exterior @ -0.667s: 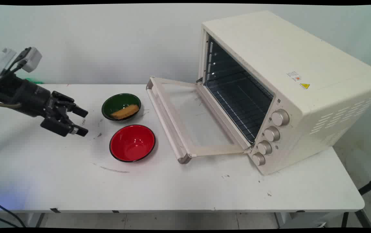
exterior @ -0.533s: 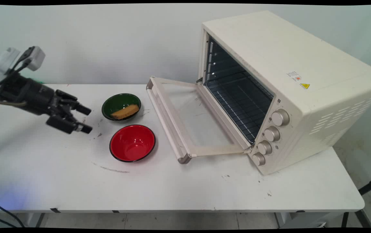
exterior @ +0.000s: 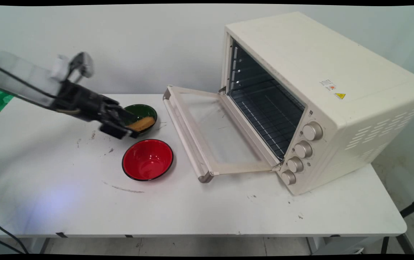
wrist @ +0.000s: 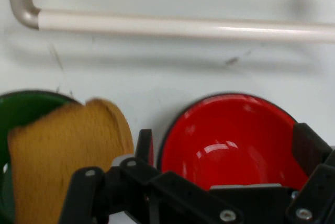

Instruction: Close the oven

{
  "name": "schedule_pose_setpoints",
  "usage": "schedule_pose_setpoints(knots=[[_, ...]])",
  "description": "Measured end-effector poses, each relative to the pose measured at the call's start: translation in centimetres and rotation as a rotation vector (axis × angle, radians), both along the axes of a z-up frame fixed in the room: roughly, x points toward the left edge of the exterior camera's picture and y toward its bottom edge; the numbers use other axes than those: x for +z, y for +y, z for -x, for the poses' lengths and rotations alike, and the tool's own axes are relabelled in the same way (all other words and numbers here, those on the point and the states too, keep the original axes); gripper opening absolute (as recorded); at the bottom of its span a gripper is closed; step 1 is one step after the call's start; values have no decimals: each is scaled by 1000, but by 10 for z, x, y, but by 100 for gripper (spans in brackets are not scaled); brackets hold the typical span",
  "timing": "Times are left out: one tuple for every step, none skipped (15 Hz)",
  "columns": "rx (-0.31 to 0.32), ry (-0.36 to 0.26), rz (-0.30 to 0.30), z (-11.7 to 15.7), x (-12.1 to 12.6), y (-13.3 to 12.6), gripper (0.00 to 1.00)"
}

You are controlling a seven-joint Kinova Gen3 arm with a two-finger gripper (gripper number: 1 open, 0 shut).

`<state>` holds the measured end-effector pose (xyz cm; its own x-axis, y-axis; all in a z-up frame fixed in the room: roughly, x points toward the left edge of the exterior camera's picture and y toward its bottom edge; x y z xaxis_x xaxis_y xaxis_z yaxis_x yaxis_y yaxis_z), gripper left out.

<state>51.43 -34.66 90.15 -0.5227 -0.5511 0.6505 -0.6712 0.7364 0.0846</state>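
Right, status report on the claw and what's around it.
Claw open, at green bowl's near rim. Bread slice in that bowl, ungrasped. Red bowl alongside; oven door down beyond.

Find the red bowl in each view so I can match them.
Main view: red bowl left of centre, near side of the green bowl.
Hand view: red bowl lower right, behind the claw.
Shared landmark: the oven door handle beside it.

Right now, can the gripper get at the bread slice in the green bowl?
Probably yes. The gripper, open, hangs at the green bowl rim beside the bread slice; nothing lies between them.
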Motion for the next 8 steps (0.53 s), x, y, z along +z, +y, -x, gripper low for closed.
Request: schedule_pose_setpoints(knots=[[1, -2, 6, 8, -7, -8, 100], [0, -4, 10, 15, -14, -15, 100], [-3, -5, 15, 23, -22, -22, 100], [-7, -5, 20, 31, -29, -29, 100], [-11, -4, 23, 37, -35, -34, 100], [-13, -4, 24, 41, -39, -37, 100], [-18, -4, 24, 47, -46, -43, 100], [-21, -4, 24, 52, -52, -47, 100]])
